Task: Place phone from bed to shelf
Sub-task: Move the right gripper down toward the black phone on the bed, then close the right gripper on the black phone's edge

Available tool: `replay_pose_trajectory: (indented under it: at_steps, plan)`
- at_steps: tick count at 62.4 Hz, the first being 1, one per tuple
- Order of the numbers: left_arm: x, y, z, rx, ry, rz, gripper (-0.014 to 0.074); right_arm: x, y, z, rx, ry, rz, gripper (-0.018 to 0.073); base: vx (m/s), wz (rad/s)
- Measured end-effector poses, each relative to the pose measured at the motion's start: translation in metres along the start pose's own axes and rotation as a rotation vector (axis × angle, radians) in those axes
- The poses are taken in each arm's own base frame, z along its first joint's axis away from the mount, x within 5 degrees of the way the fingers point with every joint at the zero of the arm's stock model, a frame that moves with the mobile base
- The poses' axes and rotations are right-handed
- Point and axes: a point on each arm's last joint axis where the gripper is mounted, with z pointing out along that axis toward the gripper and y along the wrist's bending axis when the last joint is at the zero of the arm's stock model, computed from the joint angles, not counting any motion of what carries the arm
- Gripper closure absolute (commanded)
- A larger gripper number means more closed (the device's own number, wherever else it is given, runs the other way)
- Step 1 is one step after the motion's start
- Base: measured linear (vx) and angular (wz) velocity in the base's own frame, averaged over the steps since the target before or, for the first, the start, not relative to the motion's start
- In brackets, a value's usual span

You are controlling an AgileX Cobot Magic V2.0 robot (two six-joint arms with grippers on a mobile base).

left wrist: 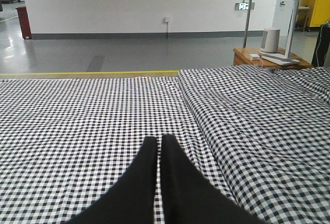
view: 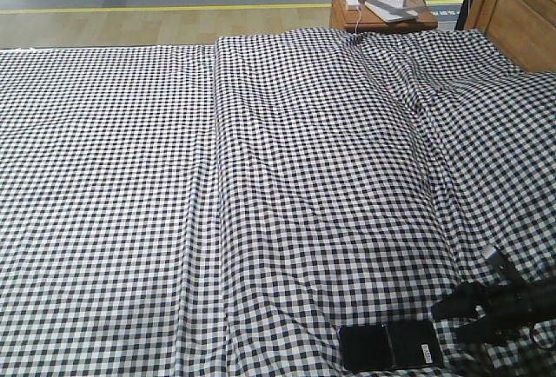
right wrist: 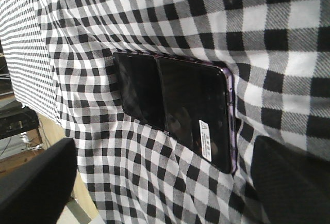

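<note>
Near the lower edge of the front view, the phone (view: 389, 347) is seen lying flat on the bed (view: 261, 177), its white sticker (view: 427, 351) turned toward the right gripper (view: 445, 323). That gripper is held just beside the sticker end, its two black fingers spread apart and nothing gripped. A brown bedside table (view: 382, 14) is seen beyond the bed's far edge.

From the left wrist, the left gripper (left wrist: 159, 142) is shown over the checked cloth with its fingers pressed together, only a thin slit left between them, and nothing is held.

From the right wrist, the phone is seen on the cloth, creased across its middle. The fingers (right wrist: 36, 182) are set wide, the phone lying ahead of the gap. Whether either finger touches it cannot be told.
</note>
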Motion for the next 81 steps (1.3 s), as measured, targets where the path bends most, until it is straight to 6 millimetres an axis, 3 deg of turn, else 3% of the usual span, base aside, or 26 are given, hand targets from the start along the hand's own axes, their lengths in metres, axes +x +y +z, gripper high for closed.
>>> replay_pose_trajectory:
  at_steps: [46,58,81]
  plan:
    - [0.0,0.0,0.0,0.0,0.0,0.0,0.0595,0.005,-0.024,0.031,-0.111,0.001,0.059,-0.0054,0.0,0.0]
    - [0.0,0.0,0.0,0.0,0.0,0.0,0.0595,0.003,-0.02,0.036,-0.127,-0.004,0.039,-0.0048,0.0,0.0]
    - [0.0,0.0,0.0,0.0,0.0,0.0,0.0595,-0.001,-0.007,0.069,-0.068,0.067,-0.037,-0.0035,0.0,0.0]
